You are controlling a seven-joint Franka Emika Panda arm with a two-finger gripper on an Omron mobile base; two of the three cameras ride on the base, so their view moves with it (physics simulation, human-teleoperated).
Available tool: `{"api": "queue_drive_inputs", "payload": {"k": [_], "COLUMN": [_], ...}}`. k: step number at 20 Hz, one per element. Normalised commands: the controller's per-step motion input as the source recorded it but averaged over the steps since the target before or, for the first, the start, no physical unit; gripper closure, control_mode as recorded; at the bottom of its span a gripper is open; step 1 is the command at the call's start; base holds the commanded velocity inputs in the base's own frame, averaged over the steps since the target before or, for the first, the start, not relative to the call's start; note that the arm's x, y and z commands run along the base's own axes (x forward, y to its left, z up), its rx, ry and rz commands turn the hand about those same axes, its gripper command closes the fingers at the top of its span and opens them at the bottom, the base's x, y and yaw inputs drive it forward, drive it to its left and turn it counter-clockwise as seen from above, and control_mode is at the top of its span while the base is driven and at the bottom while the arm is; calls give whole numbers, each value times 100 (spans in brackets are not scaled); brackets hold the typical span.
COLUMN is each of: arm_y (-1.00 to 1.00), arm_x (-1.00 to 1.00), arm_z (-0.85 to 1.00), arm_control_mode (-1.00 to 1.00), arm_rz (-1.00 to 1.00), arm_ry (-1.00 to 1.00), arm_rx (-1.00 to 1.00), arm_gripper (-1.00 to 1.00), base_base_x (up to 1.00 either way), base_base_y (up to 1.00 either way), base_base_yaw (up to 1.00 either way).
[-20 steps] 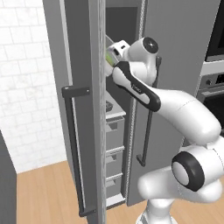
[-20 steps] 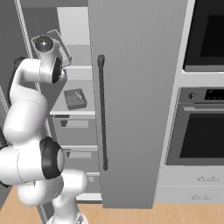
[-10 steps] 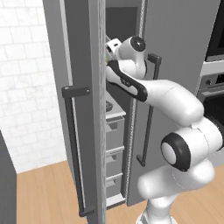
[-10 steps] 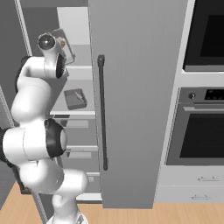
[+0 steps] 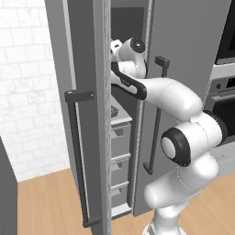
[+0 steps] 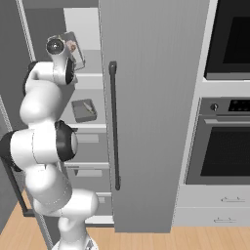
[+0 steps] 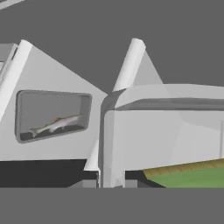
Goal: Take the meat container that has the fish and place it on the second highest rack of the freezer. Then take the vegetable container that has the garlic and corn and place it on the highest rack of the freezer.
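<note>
My gripper (image 6: 73, 49) is high inside the open freezer (image 6: 146, 97), shut on the near wall of the light-grey vegetable container (image 6: 74, 45), which is tilted just above the highest rack (image 6: 90, 80). The pale garlic (image 6: 72, 47) shows in the tray. In the hand view the tray's rim (image 7: 162, 103) runs close between the fingertips (image 7: 89, 183), and the green corn (image 7: 192, 177) lies at the lower right. The dark-grey meat container (image 6: 84, 110) with the fish (image 6: 88, 107) rests on the shelf below; the hand view shows that container (image 7: 52, 116) and fish (image 7: 57, 124) at the left.
The freezer's left door (image 5: 80, 114) with its black bar handle (image 5: 75, 156) stands open close beside the arm. The right door (image 6: 146, 112) stands beside the shelves. Grey drawers (image 5: 120, 137) sit under the shelves. A black oven (image 6: 227, 151) is at the right.
The hand has carried the vegetable container up and further into the freezer, to the level of the upper shelf. The meat container has stayed put.
</note>
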Motion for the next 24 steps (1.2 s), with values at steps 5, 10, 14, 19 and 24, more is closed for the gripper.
{"api": "queue_drive_inputs", "payload": {"k": [5,10,14,19,24], "arm_y": [4,6,6,5,3], "arm_x": [41,51,51,24,-50], "arm_z": [-10,-9,-11,-8,3], "arm_control_mode": [-100,-100,-100,-100,-100], "arm_rz": [-1,0,-2,-5,0], "arm_ry": [0,0,0,0,-7], "arm_rx": [4,2,1,2,2], "arm_gripper": [100,100,-100,-100,-100], "base_base_x": [0,0,0,0,0], "base_base_y": [0,0,0,0,0], "base_base_yaw": [0,0,0,0,0]}}
